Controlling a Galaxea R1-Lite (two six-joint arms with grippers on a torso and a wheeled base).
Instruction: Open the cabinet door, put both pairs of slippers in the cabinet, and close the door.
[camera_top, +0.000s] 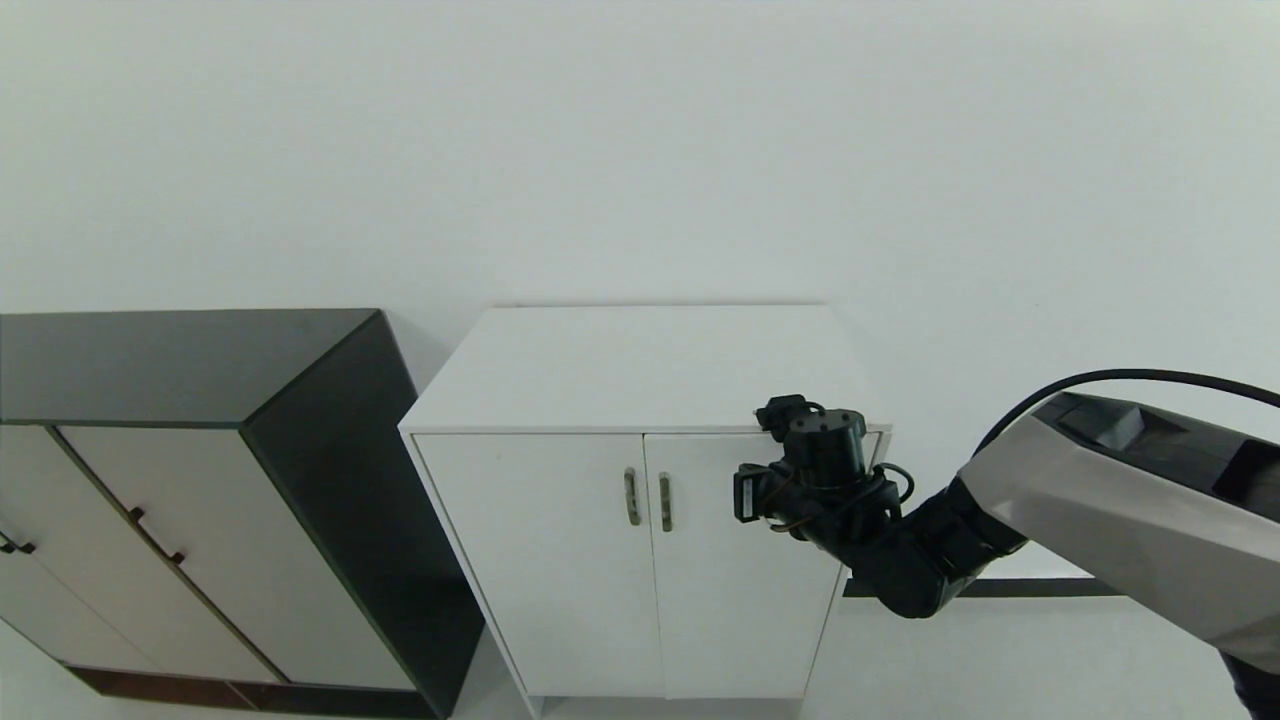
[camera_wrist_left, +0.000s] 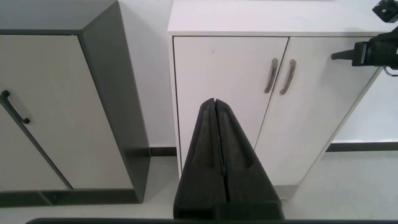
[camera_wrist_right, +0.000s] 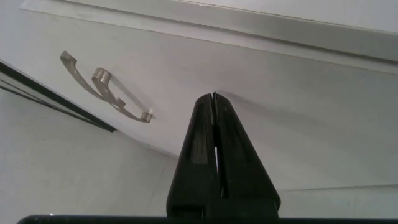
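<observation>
The white cabinet (camera_top: 640, 370) stands against the wall with both doors closed. Two slim metal handles (camera_top: 649, 499) sit side by side where the doors meet. My right gripper (camera_top: 742, 495) is in front of the right door (camera_top: 735, 600), near its top and to the right of the handles, pointing toward them. Its fingers are shut on nothing. In the right wrist view the shut gripper (camera_wrist_right: 213, 98) is close to the door face, apart from the handles (camera_wrist_right: 115, 96). My left gripper (camera_wrist_left: 214, 102) is shut and empty, held back from the cabinet (camera_wrist_left: 230, 81), facing the left door.
A larger dark cabinet (camera_top: 200, 370) with pale doors and black handles stands just left of the white one, with a narrow gap between them. A dark baseboard (camera_top: 1040, 588) runs along the wall on the right. Pale floor (camera_wrist_left: 348, 186) lies in front.
</observation>
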